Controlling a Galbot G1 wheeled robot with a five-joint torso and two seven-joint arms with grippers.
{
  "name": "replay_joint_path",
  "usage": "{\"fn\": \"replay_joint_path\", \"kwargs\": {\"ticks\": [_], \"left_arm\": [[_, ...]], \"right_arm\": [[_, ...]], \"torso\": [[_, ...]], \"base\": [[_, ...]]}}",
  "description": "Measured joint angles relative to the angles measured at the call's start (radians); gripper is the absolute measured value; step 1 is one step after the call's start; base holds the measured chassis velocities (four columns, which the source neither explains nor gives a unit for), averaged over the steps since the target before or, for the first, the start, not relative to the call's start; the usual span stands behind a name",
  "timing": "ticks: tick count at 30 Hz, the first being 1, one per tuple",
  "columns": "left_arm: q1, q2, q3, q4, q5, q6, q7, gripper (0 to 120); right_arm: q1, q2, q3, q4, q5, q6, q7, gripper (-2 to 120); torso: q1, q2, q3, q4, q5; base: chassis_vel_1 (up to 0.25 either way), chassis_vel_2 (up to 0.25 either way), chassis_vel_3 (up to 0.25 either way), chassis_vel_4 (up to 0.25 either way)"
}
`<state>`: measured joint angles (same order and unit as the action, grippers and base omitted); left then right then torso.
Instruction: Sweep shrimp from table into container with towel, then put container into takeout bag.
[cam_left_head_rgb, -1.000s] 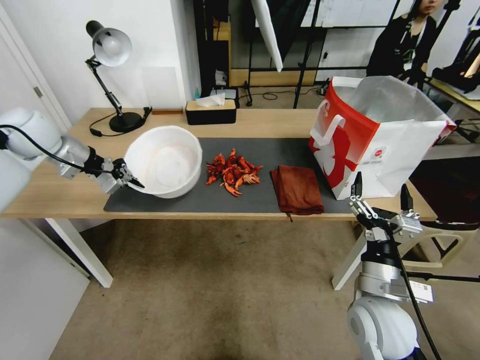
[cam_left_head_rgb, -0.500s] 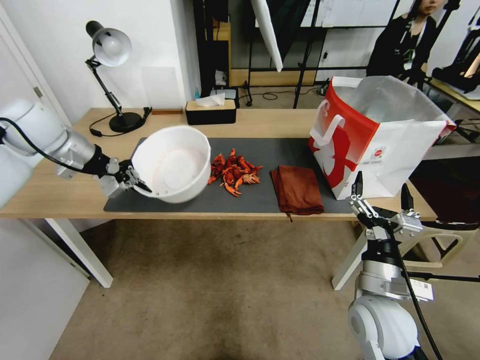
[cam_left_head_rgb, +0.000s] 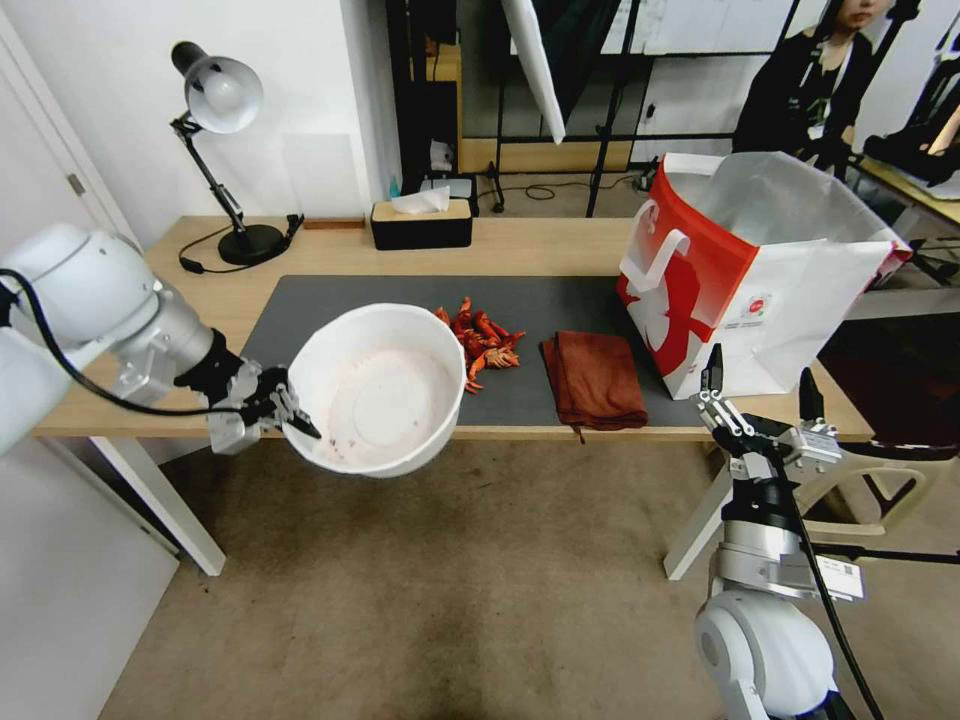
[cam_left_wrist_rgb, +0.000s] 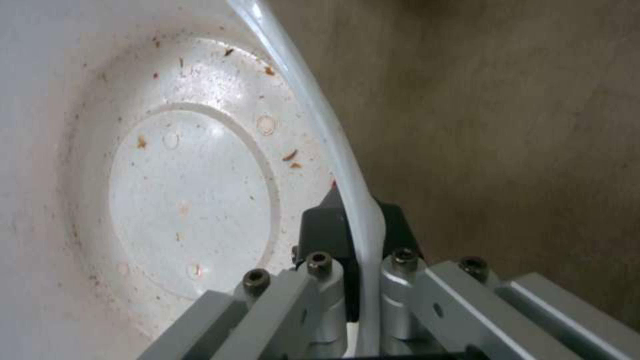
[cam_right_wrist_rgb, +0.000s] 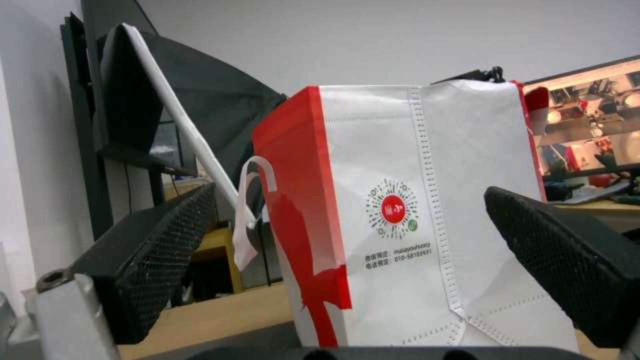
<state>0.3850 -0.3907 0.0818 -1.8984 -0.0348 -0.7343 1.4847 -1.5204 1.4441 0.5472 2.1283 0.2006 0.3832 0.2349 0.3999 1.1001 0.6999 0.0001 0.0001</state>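
Bowl (cam_left_head_rgb: 378, 403) is pinched at its rim by left gripper (cam_left_head_rgb: 290, 405), held off table (cam_left_head_rgb: 180, 390) edge | shrimp (cam_left_head_rgb: 482, 340) on table | right gripper (cam_left_head_rgb: 757, 385) spread, idle | risk: thin rim slips, bowl drops.

You see the table (cam_left_head_rgb: 560, 245) carrying a dark grey mat (cam_left_head_rgb: 560, 300). On the mat, the shrimp (cam_left_head_rgb: 482, 340) lie just left of the towel (cam_left_head_rgb: 595, 378); the takeout bag (cam_left_head_rgb: 745, 275) stands right of the towel.
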Motion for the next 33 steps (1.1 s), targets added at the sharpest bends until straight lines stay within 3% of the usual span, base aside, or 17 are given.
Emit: {"fn": "replay_joint_path", "kwargs": {"ticks": [3,8,18,23,28,33], "left_arm": [[0.110,0.007,-0.055,-0.059,0.023,0.010,0.004,0],[0.160,0.002,-0.076,-0.084,0.054,0.013,0.006,0],[0.252,-0.051,-0.091,-0.106,0.147,-0.022,0.018,0],[0.339,-0.083,-0.153,-0.123,0.200,-0.052,0.016,0],[0.402,-0.118,-0.178,-0.116,0.243,-0.071,0.014,0],[0.416,-0.155,-0.183,-0.101,0.276,-0.087,0.022,0]], "right_arm": [[0.001,0.001,-0.002,-0.004,-0.002,0.000,-0.004,100],[0.001,0.002,-0.004,-0.006,-0.004,0.000,-0.005,100],[0.005,0.003,-0.002,-0.009,-0.004,-0.003,-0.006,100],[0.005,0.004,0.000,-0.009,-0.004,-0.005,-0.005,100],[0.005,0.009,0.000,-0.010,-0.006,-0.007,-0.005,100],[0.005,0.012,-0.001,-0.011,-0.009,-0.007,-0.005,100]], "torso": [[0.000,0.000,0.000,0.0001,0.0000],[0.000,0.000,0.000,0.0001,-0.0001],[0.000,0.000,0.000,-0.0001,-0.0001],[0.000,0.000,0.000,-0.0002,0.0000],[0.000,0.000,0.000,0.0000,-0.0001],[0.000,0.000,0.000,-0.0001,-0.0001]], "base": [[0.000,0.000,0.000,0.000],[0.000,0.000,0.000,0.000],[0.000,0.000,0.000,0.000],[0.000,0.000,0.000,0.000],[0.000,0.000,0.000,0.000],[0.000,0.000,0.000,0.000]]}}
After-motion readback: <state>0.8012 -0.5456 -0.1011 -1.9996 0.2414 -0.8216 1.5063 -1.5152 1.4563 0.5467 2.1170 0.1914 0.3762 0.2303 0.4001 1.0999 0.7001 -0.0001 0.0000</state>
